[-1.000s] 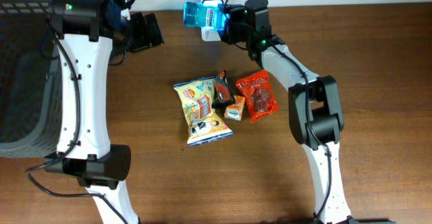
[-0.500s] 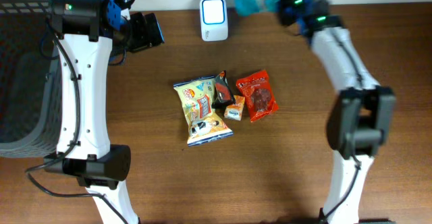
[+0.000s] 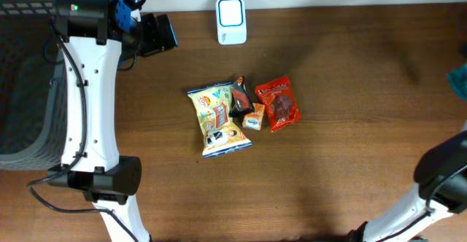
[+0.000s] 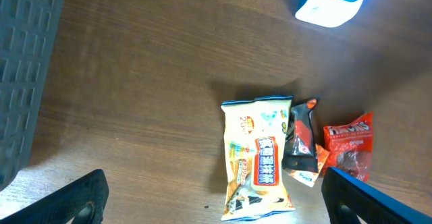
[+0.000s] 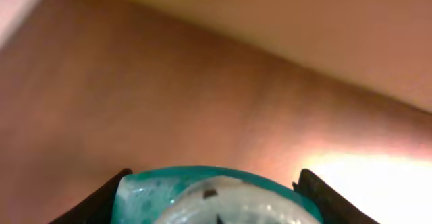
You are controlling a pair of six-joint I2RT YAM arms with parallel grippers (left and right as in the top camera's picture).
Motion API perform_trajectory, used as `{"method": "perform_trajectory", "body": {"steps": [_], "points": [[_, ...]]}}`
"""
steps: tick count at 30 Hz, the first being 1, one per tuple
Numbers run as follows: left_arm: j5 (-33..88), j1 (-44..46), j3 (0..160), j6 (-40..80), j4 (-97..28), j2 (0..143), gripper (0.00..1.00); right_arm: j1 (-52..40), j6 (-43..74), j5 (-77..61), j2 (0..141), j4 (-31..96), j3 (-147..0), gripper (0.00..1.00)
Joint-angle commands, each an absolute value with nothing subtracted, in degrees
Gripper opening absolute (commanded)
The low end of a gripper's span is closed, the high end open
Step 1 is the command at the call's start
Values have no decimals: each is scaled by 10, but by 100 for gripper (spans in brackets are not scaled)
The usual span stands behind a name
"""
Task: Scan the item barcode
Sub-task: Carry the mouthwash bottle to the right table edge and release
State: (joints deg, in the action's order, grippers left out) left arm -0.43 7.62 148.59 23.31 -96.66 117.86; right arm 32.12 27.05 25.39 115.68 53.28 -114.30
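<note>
A teal mouthwash bottle (image 5: 209,193) fills the bottom of the right wrist view. My right gripper (image 5: 212,207) is shut on it, one dark finger (image 5: 101,198) on each side. In the overhead view the bottle is only a blurred teal patch (image 3: 460,82) at the right edge, far from the white scanner (image 3: 231,20) at the back of the table. No barcode shows on the bottle. My left gripper (image 3: 157,34) hovers left of the scanner. Its fingers (image 4: 74,200) are spread wide and open, with nothing between them.
A yellow snack bag (image 3: 217,119), a dark packet (image 3: 241,96), a small orange pack (image 3: 254,116) and a red packet (image 3: 279,103) lie mid-table. A grey basket (image 3: 22,89) stands at the left edge. The right arm's lower link (image 3: 445,176) shows at the right edge.
The right arm has swung the bottle away from the scanner, along the back and off to the far right edge. The left arm and the snacks have not moved.
</note>
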Motion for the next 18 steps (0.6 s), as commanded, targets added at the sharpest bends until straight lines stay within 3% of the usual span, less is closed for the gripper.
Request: {"method": "perform_trajectory", "body": {"steps": [1,6,12,15,18], "points": [[-2,73,1487,226,-967,1167,99,388,252,276,1187,533,-1153,60],[-2,73,1487,226,-967,1167,99,444,201,269,1232,484,-1153,63],[-2,73,1487,226,-967,1167,99,452,135,182,1277,334,-1153,64],[-2,73,1487,226,-967,1167,99,452,135,182,1300,295,-1153,74],[-2,73,1487,226,-967,1167,99,455,122,182,1326,293,-1153,77]]}}
